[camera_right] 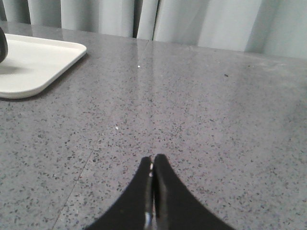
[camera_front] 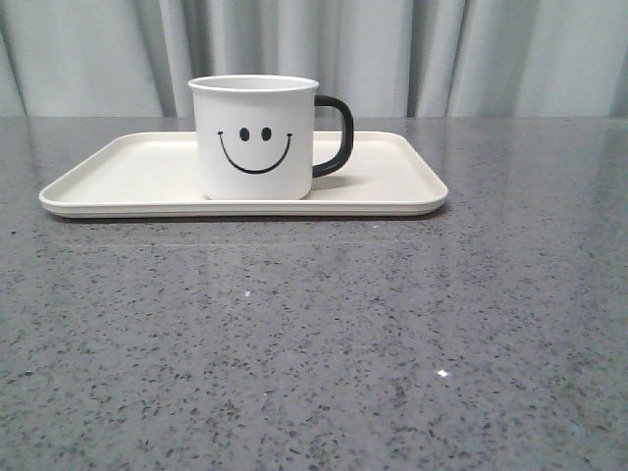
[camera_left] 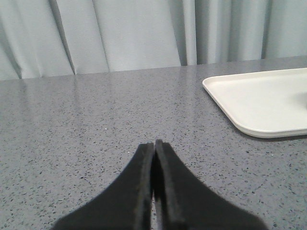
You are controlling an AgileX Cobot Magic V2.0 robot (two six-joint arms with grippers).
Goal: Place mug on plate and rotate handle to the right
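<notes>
We find the mug (camera_front: 254,137) standing upright on the plate (camera_front: 128,172), a little right of the plate's middle in the front view and toward its near rim. The smiley face (camera_front: 255,147) on the mug faces the front camera. The handle (camera_front: 334,135) projects from the mug's right side, over the plate's right half, and stays within the rim.

The plate lies flat on the table (camera_front: 314,334), long side across the front view, with the curtain (camera_front: 412,49) behind it at the far edge of the table.

We see no arm or gripper near the mug in the front view. The left gripper (camera_left: 154,143) is clenched, its jaws pressed together with nothing between them; it sits low over the table, well to the left of the plate, whose left end (camera_left: 259,103) shows in the left wrist view. The right gripper (camera_right: 152,159) is likewise clenched and empty, low over the table, well to the right of the plate; the right wrist view shows the plate's right corner (camera_right: 43,67) and a dark sliver at the frame edge (camera_right: 2,45), which we take to be part of the handle.
</notes>
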